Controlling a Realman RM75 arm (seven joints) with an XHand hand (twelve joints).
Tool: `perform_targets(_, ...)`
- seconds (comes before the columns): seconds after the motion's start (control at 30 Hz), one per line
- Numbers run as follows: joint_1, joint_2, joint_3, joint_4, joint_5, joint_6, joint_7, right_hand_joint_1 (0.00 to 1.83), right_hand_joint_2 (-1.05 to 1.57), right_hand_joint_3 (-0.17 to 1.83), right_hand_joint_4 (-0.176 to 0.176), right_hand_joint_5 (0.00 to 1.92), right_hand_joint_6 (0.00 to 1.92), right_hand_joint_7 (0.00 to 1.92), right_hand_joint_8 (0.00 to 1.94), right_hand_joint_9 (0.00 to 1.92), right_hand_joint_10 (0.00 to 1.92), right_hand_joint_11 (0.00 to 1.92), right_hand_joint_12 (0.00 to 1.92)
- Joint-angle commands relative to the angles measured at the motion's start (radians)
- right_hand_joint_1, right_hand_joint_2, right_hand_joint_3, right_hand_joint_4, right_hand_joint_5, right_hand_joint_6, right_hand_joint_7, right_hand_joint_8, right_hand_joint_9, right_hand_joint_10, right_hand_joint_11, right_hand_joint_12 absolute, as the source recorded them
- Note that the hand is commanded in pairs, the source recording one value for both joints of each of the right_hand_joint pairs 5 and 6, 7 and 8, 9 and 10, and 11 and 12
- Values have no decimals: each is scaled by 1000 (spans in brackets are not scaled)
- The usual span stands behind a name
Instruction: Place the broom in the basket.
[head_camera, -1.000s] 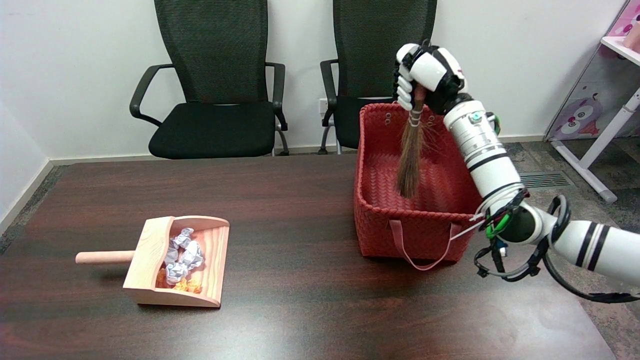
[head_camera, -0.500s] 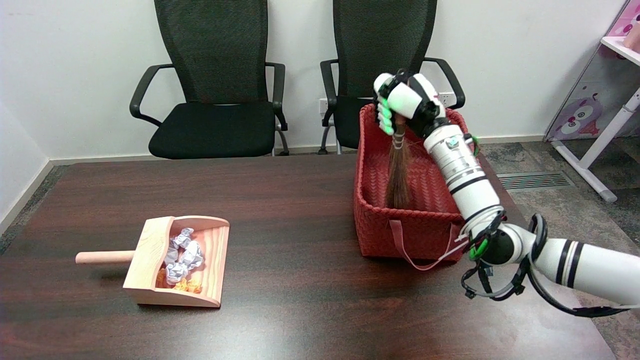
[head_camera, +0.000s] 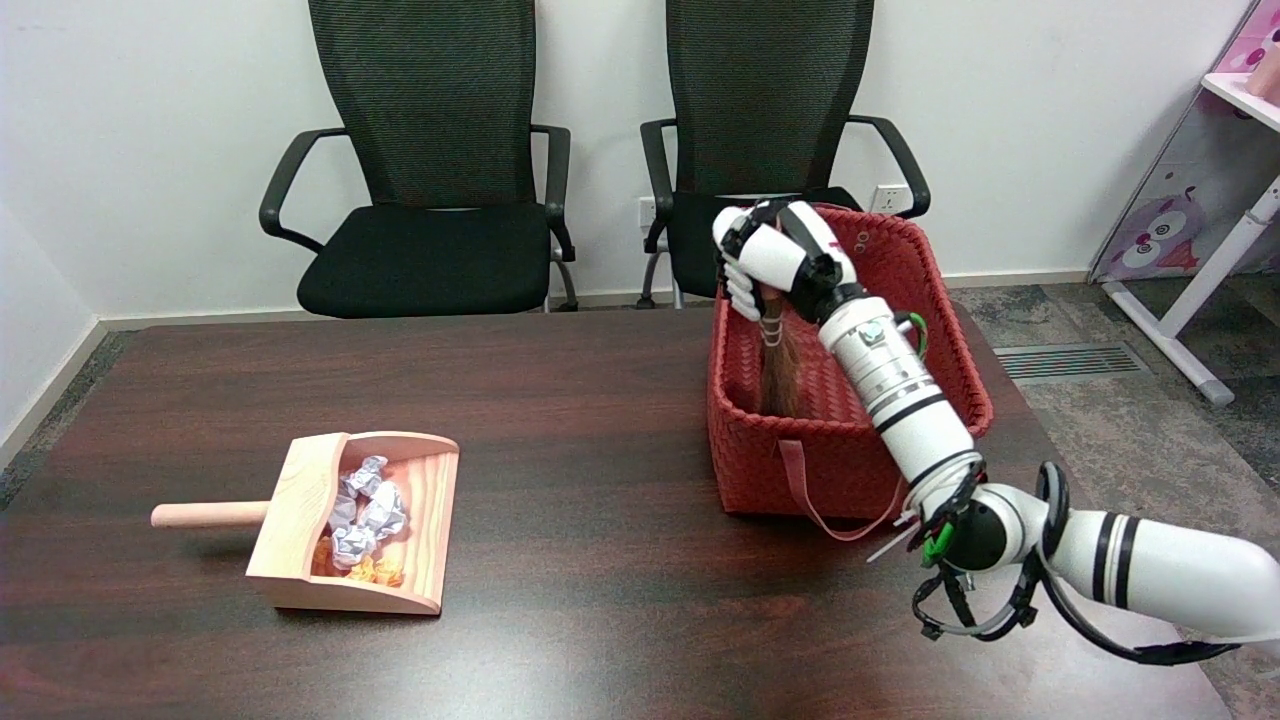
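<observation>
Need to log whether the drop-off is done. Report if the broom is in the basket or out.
Partly in, not released: the broom hangs bristles-down inside the red basket, its handle gripped by the right robot hand. Whether the bristles touch the bottom cannot be told.

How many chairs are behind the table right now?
2: one chair behind the table's middle, the other behind the basket. None seem hidden.

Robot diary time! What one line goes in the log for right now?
step: putting away | right hand: holds broom upright | bristles: inside red basket | released: not yet
</observation>
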Motion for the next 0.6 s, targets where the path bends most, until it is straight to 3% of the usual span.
perform_targets(0.03,-15,-50,-28,40,-60,-9,2,782,847,1703,160,1920,1920,1920,1920,1920,1920,1920,1920)
perform_targets(0.1,-15,-50,-28,40,-63,-10,2,763,812,1637,176,1920,1920,1920,1920,1920,1920,1920,1920)
perform_targets(0.13,-14,-50,-28,40,-69,-11,2,757,786,1588,82,1829,1829,1829,1829,1885,1885,1920,1920)
perform_targets(0.17,-14,-50,-28,40,-75,-11,2,754,764,1548,23,1710,1710,1710,1710,1814,1814,1920,1920)
perform_targets(0.4,-12,-52,-25,32,-87,-13,2,745,729,1452,10,1353,1353,1353,1353,1504,1504,1895,1895)
perform_targets(0.47,-11,-52,-25,31,-87,-17,2,743,708,1442,6,1188,1188,1188,1188,1365,1365,1800,1800)
perform_targets(0.6,-9,-52,-21,25,-107,-26,2,740,697,1404,-10,1036,1036,1036,1036,1086,1086,1641,1641)
